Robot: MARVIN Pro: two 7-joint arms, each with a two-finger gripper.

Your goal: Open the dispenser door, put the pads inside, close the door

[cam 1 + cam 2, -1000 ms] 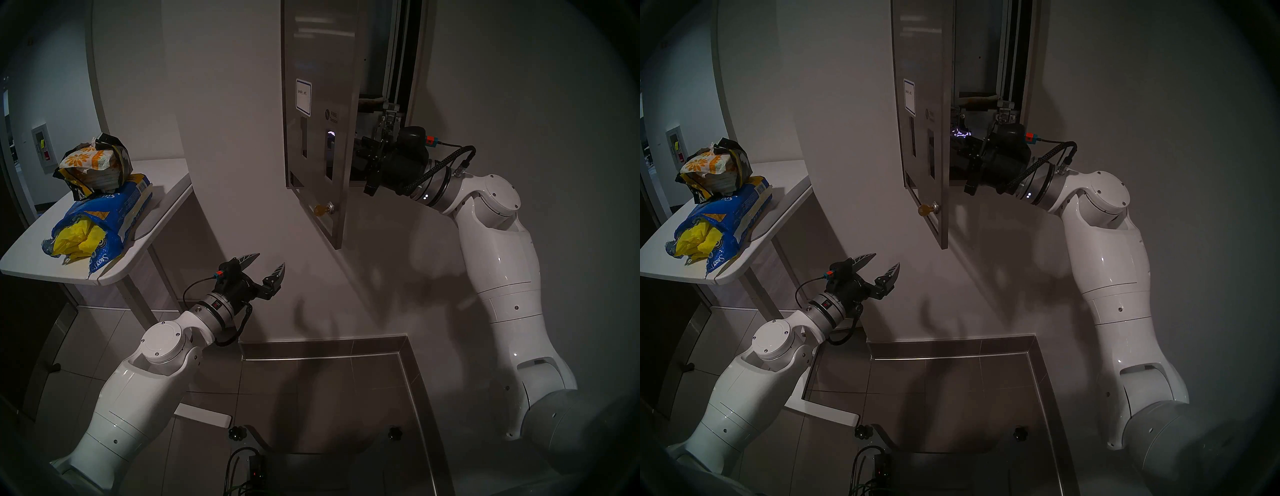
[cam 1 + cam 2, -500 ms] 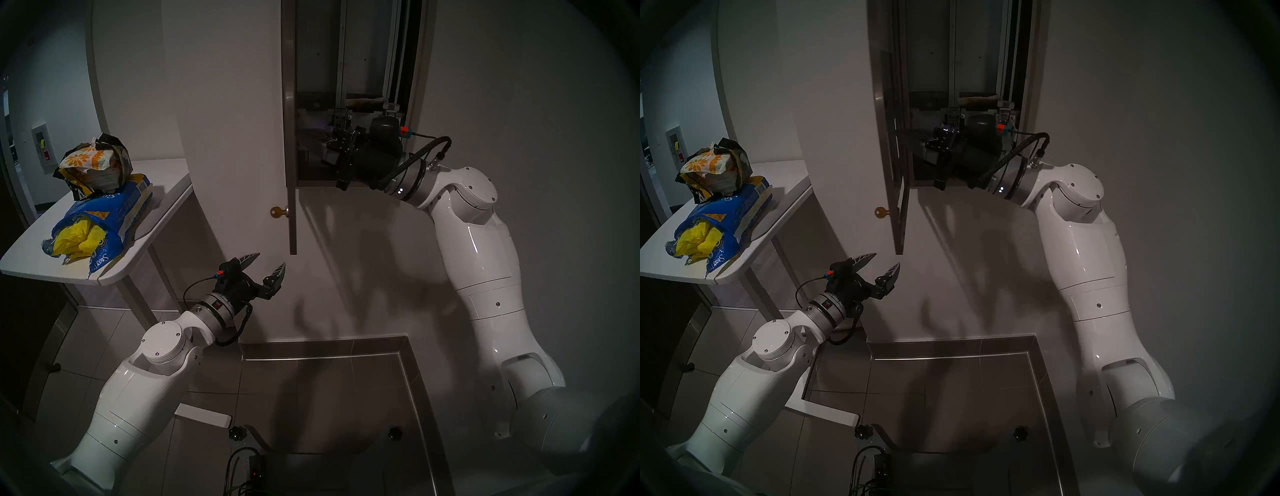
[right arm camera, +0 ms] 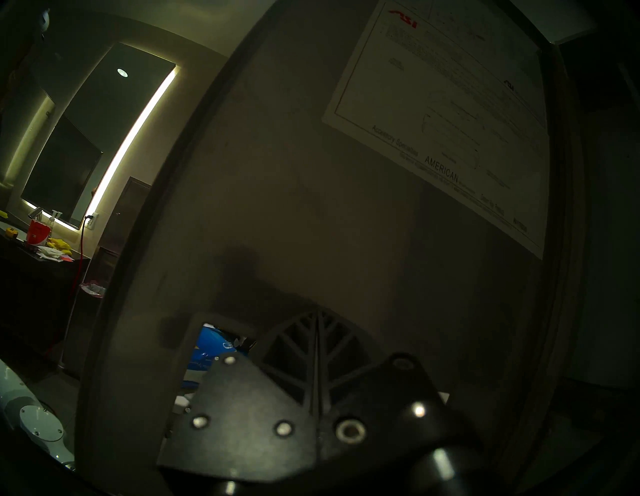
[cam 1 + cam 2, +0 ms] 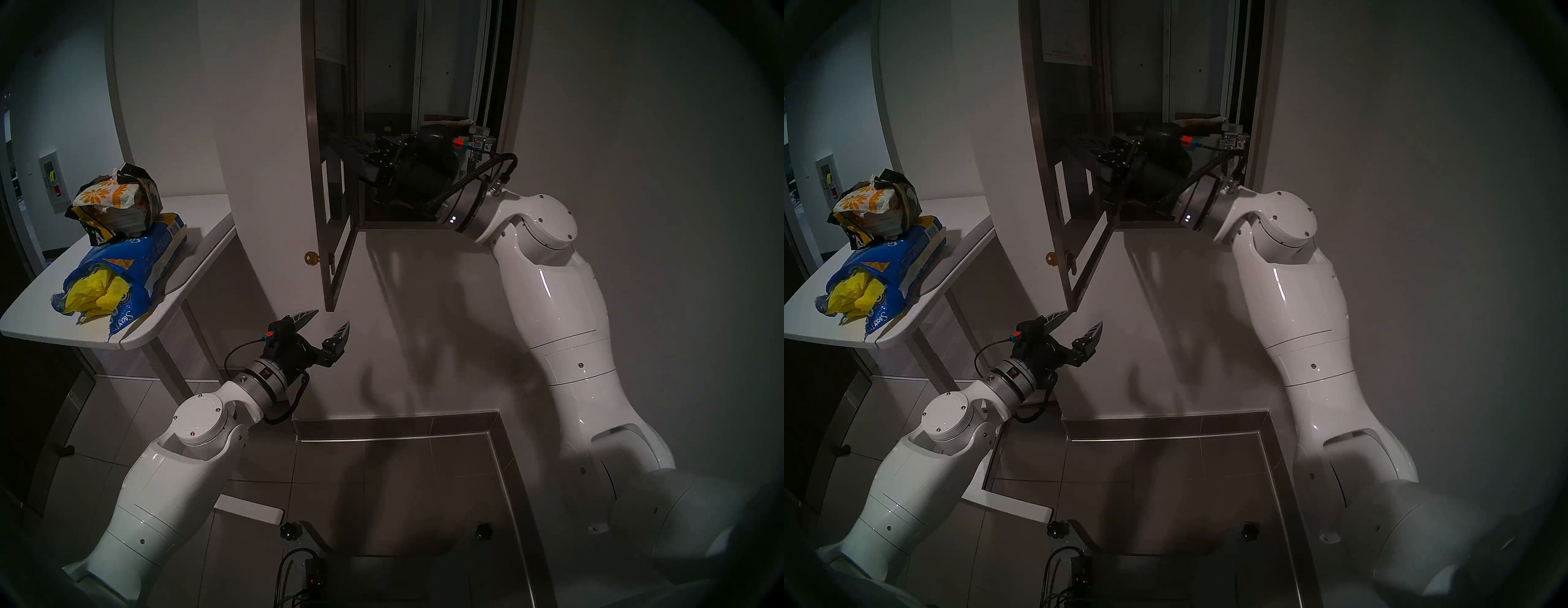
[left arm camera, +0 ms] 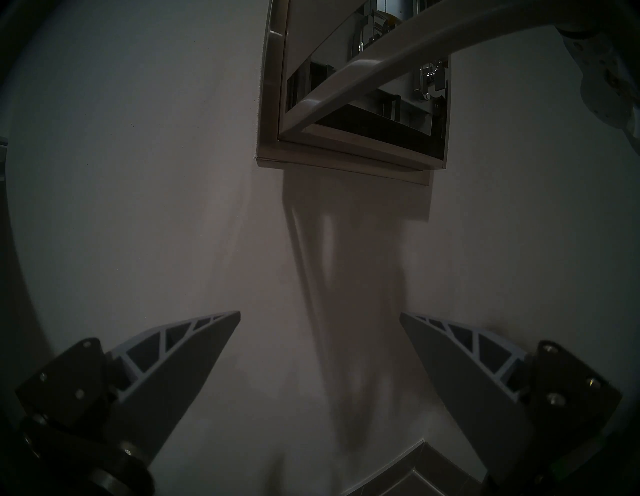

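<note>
**Inspector:** Which step is in hand?

**Assessor:** The first one, the opening. The tall brushed-steel dispenser door (image 4: 335,178) is standing swung out toward nine o'clock of the tall stainless-steel wall dispenser (image 4: 428,85), its inner face with the white instruction sheet (image 3: 450,114) showing. The right gripper (image 3: 317,313) is lying with its fingers clenched together, empty, tips pressing against or just beside that inner face near a rectangular slot; actual contact cannot be confirmed.

**Inspector:** And the other arm?

**Assessor:** The left gripper (image 4: 329,325) is hanging at about six o'clock below the door's lower edge, fingers released wide, gripping nothing.

**Inspector:** Where are the pads?

**Assessor:** The bright yellow wrapped pads (image 4: 95,297) are spilling from the torn blue plastic bag (image 4: 140,263) on the white side table (image 4: 203,220), at nine o'clock of the dispenser; the white orange-flowered pads (image 4: 106,195) are sitting on top. None is inside yet.

**Inspector:** What is the next move calling for?

**Assessor:** In my judgement, the door is needing to hold wide while one arm is turning to the table for a pad; the soft wrapping is likely calling for a gentle pinch.
</note>
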